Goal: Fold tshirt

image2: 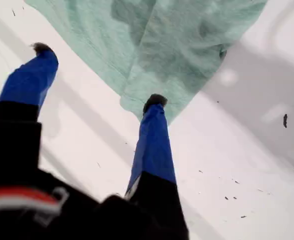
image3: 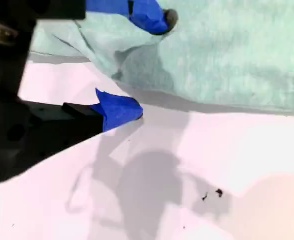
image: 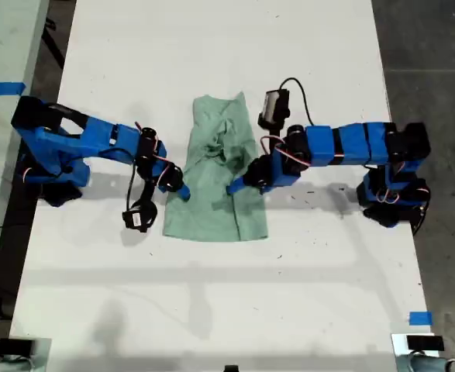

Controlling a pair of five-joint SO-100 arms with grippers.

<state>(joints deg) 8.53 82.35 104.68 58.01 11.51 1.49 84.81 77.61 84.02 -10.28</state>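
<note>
Blue printed arms, black motors, blue-taped fingertips (image2: 154,107), red-white wiring

My first claw (image2: 96,75) has its jaws spread wide, both tips pointing down. My second claw (image3: 154,65) is parted too, arm stretched out low and level.

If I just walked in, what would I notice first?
The crumpled mint-green tshirt lies in the middle of the white table, between a blue arm on the exterior view's left and another arm on its right. Up close, my first gripper is open at the cloth's edge. My second gripper is open with one finger on the cloth.
</note>
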